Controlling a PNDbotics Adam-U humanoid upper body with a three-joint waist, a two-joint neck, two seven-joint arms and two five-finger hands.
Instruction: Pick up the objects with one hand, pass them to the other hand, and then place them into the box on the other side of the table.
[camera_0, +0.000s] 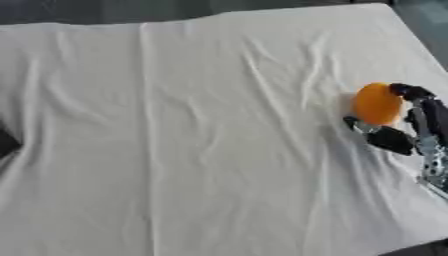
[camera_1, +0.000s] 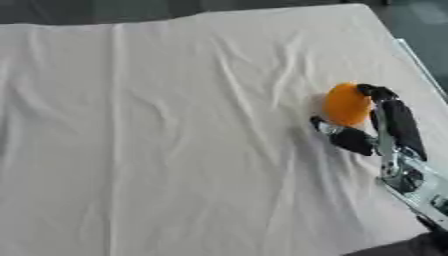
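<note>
My right hand (camera_1: 372, 131) curls around the orange ball (camera_1: 346, 105) near the table's (camera_1: 175, 150) right edge, so I should squeeze gently and lift straight up.

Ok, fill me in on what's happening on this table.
The robot's right hand is at the right side of the white cloth-covered table, its fingers and thumb curled around an orange round object. The object sits at the cloth, seemingly not lifted yet. The left hand is not in view, and no box can be clearly made out.
</note>
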